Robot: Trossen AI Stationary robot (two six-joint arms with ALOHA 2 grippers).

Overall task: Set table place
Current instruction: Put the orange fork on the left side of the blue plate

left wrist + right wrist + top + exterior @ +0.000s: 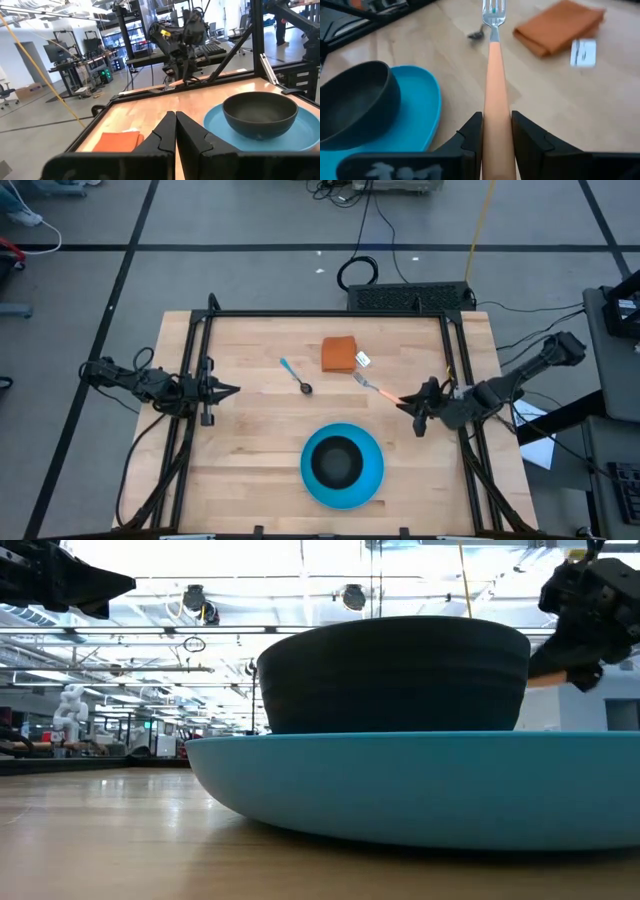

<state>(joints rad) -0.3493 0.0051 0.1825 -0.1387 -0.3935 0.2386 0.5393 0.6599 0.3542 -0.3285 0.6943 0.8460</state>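
Note:
The orange-handled fork is in my right gripper, right of the table's middle; its tines point toward the orange cloth. The round blue plate lies near the table's front edge, with the black bowl standing on it. The blue-handled spoon lies flat on the table, left of the cloth. My left gripper is shut and empty at the table's left edge; it also shows in the left wrist view. My right gripper pinches the fork's orange handle between its two fingers, toward the handle's free end. The fingers come from the table's right side and lie along the fork. The fork sticks out ahead of them toward the far left. Whether the tines touch the table, I cannot tell.
A folded orange cloth with a white tag lies at the table's far middle. A black metal frame edges the table, with uprights at its left and right sides. Bare wood shows left of the plate.

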